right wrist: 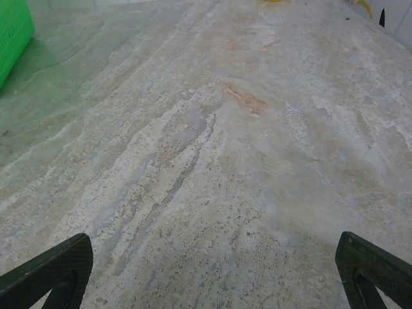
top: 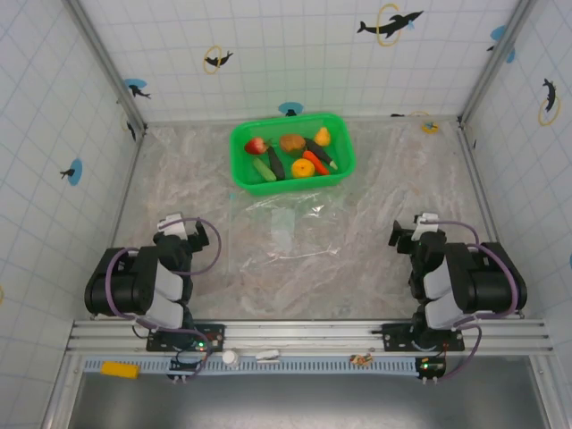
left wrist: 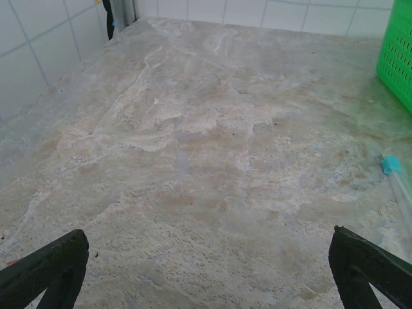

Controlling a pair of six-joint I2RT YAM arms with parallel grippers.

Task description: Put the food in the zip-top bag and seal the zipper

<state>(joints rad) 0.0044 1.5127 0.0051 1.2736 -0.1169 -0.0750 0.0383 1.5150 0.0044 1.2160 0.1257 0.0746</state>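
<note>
Two sets of jaws spread wide: left gripper [top: 185, 229] and right gripper [top: 413, 235] sit well back from the green basket [top: 238, 154]. All the food [top: 291, 143] lies inside it, with the zip-top bag [top: 286, 234] flat just in front. I'd open the bag's mouth first

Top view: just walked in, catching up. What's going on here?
Nothing is being handled yet. The left arm and right arm sit at the near edge, jaws open and empty. The food lies in the green basket at the back; the zip-top bag lies flat on the table in front of it.
</note>
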